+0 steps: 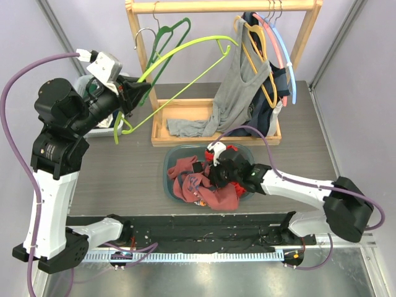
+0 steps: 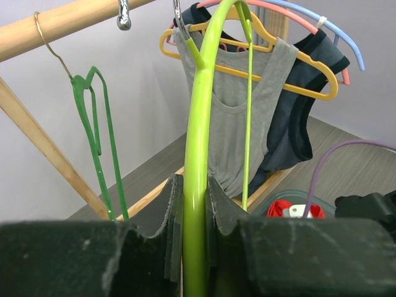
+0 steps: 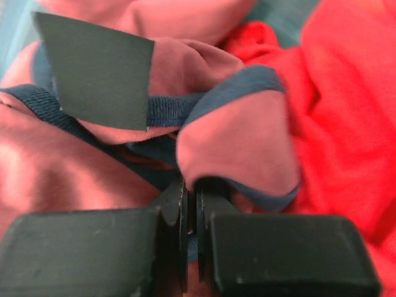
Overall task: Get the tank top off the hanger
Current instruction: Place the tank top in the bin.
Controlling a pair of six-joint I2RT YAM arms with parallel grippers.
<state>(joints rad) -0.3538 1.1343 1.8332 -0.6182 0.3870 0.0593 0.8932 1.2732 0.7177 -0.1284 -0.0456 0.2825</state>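
My left gripper (image 1: 139, 90) is shut on the lime green hanger (image 1: 185, 45), which is bare and held out in front of the rack's left half; in the left wrist view the hanger's bar (image 2: 198, 142) runs up between my jaws (image 2: 193, 185). My right gripper (image 1: 213, 173) is down in the basin, shut on the navy-trimmed edge of a maroon tank top (image 1: 192, 184). In the right wrist view the maroon fabric (image 3: 238, 139) bunches over my jaws (image 3: 190, 185).
A wooden rack (image 1: 216, 7) carries a dark green hanger (image 1: 167, 36), a grey tank top (image 1: 238, 80) on a yellow hanger (image 1: 255, 52), and a navy top (image 1: 266, 106) on pink and blue hangers. The teal basin (image 1: 184, 149) holds red clothes (image 1: 233, 150).
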